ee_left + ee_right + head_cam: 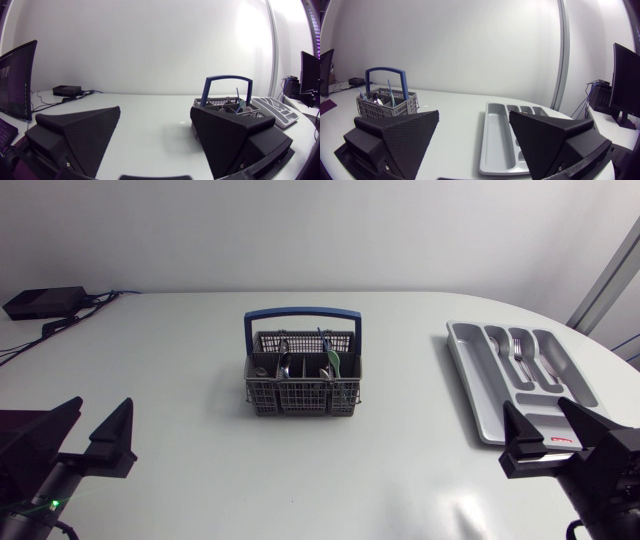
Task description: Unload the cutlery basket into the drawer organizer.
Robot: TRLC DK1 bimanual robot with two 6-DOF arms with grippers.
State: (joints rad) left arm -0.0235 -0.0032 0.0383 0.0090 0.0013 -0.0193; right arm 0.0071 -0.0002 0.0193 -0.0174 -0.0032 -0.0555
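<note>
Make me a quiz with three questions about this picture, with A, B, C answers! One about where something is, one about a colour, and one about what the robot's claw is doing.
1. Where on the table does the cutlery basket stand?
A. at its left edge
B. near its middle
C. at its front edge

2. What colour is the basket's handle?
A. red
B. yellow
C. blue

3. How is the right gripper?
A. open and empty
B. shut on a spoon
C. shut on the basket

Answers:
1 B, the head view shows bare table on all sides of it.
2 C, the arch over the grey basket is blue.
3 A, its fingers stand wide apart with nothing held between them.
</note>
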